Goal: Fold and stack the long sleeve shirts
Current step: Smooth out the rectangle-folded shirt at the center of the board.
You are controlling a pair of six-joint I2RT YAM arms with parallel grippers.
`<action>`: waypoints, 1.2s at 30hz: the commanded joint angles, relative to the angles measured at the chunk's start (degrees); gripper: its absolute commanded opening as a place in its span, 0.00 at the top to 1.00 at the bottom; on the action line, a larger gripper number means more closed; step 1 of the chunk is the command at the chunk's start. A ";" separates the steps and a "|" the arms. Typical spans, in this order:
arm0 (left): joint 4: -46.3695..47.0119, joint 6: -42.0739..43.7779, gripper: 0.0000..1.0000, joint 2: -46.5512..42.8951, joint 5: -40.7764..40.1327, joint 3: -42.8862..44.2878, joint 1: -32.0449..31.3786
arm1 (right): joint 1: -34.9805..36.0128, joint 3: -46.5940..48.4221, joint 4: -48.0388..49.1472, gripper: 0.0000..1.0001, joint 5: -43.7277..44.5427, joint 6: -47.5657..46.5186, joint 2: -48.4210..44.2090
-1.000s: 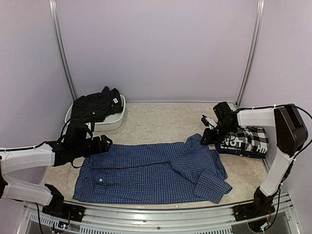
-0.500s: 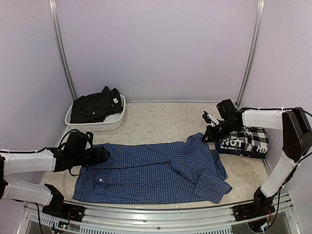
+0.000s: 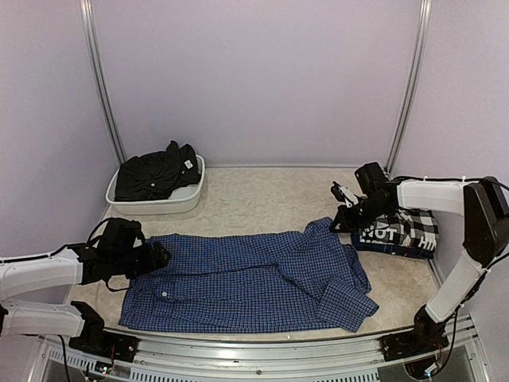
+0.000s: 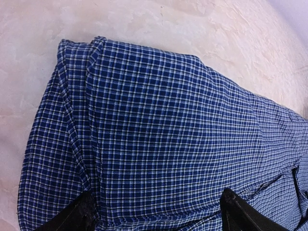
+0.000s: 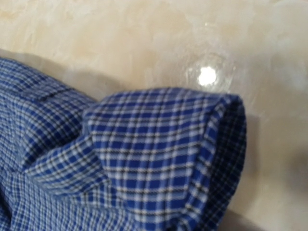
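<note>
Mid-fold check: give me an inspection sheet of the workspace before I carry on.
Surface: pale marbled table, no spills seen.
Job's things: blue shirt laid out across the front; checked shirt folded at right; black shirt heaped in white tub.
Clutter: nothing seen.
Tools: left tool open, straddling the blue shirt's left end; right tool shut on its far right corner.
Cables: black leads loop off the left arm.
Surroundings: lilac walls, metal posts.

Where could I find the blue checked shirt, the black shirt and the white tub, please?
blue checked shirt (image 3: 246,278), top view, middle of its body.
black shirt (image 3: 151,175), top view, middle of the heap.
white tub (image 3: 163,205), top view, near wall.
</note>
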 commanded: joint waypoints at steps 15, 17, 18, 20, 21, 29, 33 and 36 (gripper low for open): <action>2.77 1.11 0.46 6.00 -4.99 -0.73 0.21 | -0.55 -1.20 0.62 1.00 -1.16 -0.78 -0.26; 3.25 1.23 0.48 6.58 -4.84 -0.91 0.36 | -0.57 -1.32 0.62 1.00 -1.29 -0.70 -0.19; 3.43 1.35 0.49 6.70 -4.85 -1.00 0.42 | -0.56 -1.42 0.62 1.00 -1.26 -0.69 -0.15; 3.89 1.49 0.52 7.07 -4.77 -1.30 0.62 | -0.61 -1.46 0.58 1.00 -1.23 -0.72 -0.36; 4.12 1.60 0.53 7.23 -4.71 -1.36 0.71 | -0.55 -1.44 0.51 1.00 -1.20 -0.70 -0.41; 4.96 2.28 0.61 8.50 -4.25 -1.41 1.02 | -0.60 -1.49 0.45 1.00 -1.15 -0.69 -0.55; 5.47 2.28 0.66 9.14 -3.77 -1.79 1.02 | -0.55 -1.62 0.45 1.00 -1.20 -0.69 -0.64; 5.84 2.47 0.72 9.49 -3.61 -1.90 1.10 | -0.55 -1.44 0.45 1.00 -1.20 -0.75 -0.48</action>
